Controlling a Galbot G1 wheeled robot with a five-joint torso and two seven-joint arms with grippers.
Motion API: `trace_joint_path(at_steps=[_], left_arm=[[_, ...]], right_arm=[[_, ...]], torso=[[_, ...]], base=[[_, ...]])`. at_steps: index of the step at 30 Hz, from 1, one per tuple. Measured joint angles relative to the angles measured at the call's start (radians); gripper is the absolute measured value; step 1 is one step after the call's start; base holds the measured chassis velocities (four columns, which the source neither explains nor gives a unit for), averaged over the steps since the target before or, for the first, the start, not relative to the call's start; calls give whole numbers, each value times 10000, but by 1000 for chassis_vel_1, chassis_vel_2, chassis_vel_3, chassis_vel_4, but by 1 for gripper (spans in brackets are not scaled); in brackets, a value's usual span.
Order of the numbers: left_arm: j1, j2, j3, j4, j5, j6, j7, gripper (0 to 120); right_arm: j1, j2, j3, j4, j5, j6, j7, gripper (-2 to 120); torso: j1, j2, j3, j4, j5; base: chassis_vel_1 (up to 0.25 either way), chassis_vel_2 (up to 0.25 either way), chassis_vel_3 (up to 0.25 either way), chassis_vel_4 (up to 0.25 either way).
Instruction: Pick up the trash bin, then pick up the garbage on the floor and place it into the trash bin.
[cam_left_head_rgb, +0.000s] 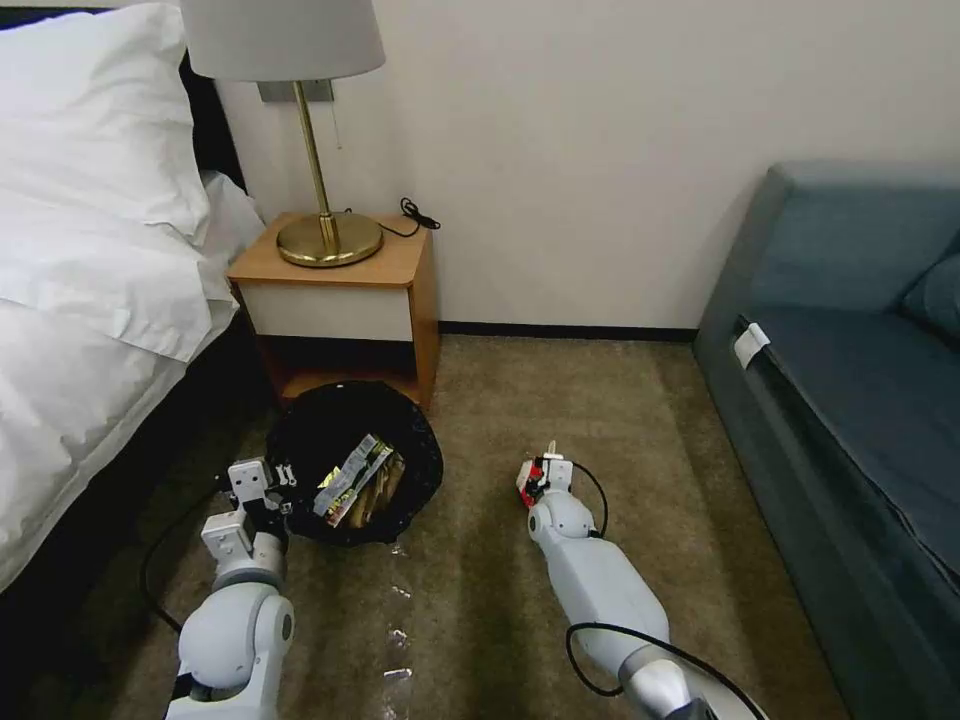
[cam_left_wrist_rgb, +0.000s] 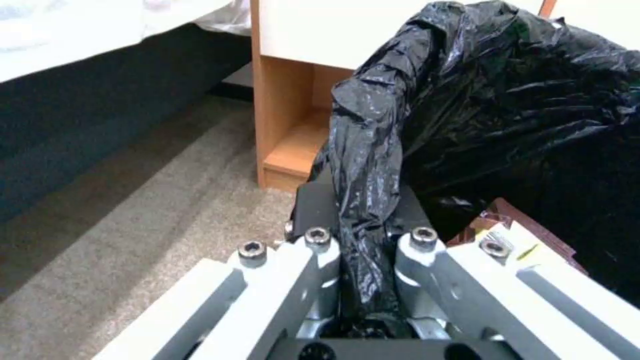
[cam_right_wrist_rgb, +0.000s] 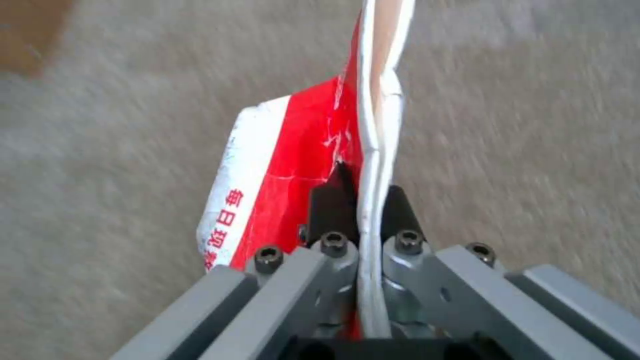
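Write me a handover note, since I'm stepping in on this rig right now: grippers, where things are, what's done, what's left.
Left gripper: shut on the crinkled black bag rim of the small round trash bin, beside the wooden nightstand.
Right gripper: shut on the flattened edge of the red-and-white carton, over the carpet to the bin's right.
Done: bin gripped; a green-labelled wrapper and brownish litter lie inside it.
Left: bring the carton over the bin and release it.
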Motion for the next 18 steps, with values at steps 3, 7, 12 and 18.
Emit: trace_joint_path(at_steps=[3,7,12,18], left_arm=[[6,-5,31,4,6,0,3,4],[5,-12,31,13,11,0,4,4],[6,-26,28,35,17,0,7,4],[-1,-28,-37,58,12,-3,15,4]], right_arm=[[30,0,-177,472,68,266,-16,0],[-15,0,-428,950,67,378,-54,0],[-75,0,-587,1228,29,469,-52,0],[-66,0,-925,1756,178,666,-40,0]], torso=[[-1,1,-1,0,-1],[0,0,-1,1,0],[0,0,-1,0,0],[0,0,-1,0,0]], base=[[0,0,0,0],[0,0,0,0],[0,0,0,0],[0,0,0,0]])
